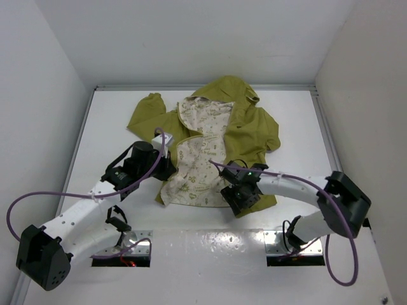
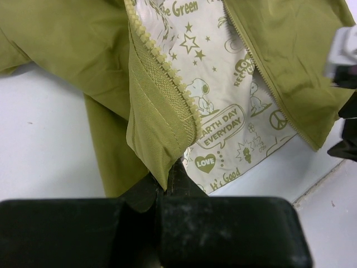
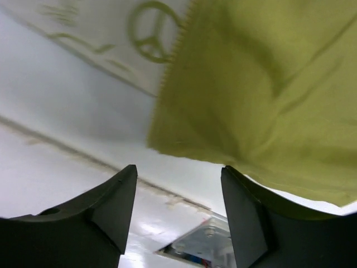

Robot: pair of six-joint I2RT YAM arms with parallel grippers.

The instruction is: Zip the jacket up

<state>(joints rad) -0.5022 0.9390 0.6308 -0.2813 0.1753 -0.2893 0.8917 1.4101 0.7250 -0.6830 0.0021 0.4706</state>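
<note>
Presently pinches zipper-side hem corner of small olive-green soft fabric hooded jacket point(image 1: 254, 133) between shut left gripper point(image 2: 166, 187) jaws. Finds right gripper point(image 3: 178, 195) jaws wide, empty; opposite hem corner just ahead of tips. Risks closing short of cloth, or dragging panels askew, misaligning zipper teeth point(image 2: 167, 72).
</note>
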